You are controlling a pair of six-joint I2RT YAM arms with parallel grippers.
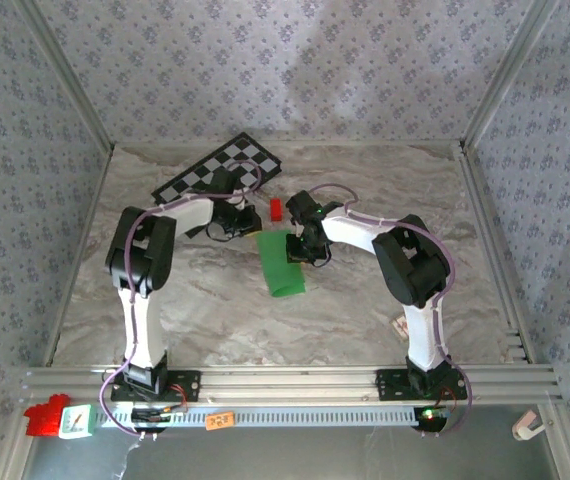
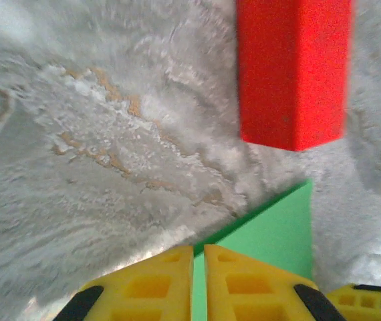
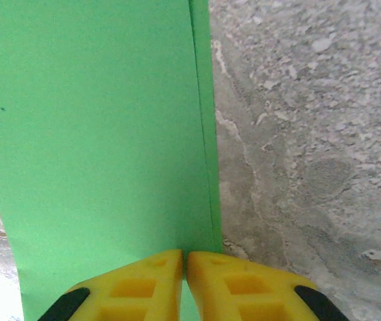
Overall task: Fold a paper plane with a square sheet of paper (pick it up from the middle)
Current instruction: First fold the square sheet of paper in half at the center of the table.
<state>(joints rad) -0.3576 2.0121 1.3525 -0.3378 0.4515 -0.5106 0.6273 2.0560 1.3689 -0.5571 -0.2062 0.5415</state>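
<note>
Rail (image 1: 295,382) carrying both arms runs along 6 o'clock in the top view. Green paper (image 1: 282,265), folded to a long strip, lies in the middle of the table (image 1: 365,320). Red block (image 1: 275,208) sits at its 12 o'clock, checkerboard (image 1: 220,172) at 11. Left tool (image 1: 249,222) is at the strip's 11 o'clock corner, right tool (image 1: 302,246) at its 1 o'clock edge.

Left wrist: tool closed, yellow fingers (image 2: 150,281) over a paper corner, green showing in the slit. Red block at 1 o'clock, apart from the paper.

Right wrist: tool closed, pressing on the paper by its open edge, paper running to 12 o'clock, bare table at 3.

Marbled table (image 1: 385,200), checkered board (image 1: 220,170), red block (image 1: 276,208), green paper (image 1: 283,270)
</note>
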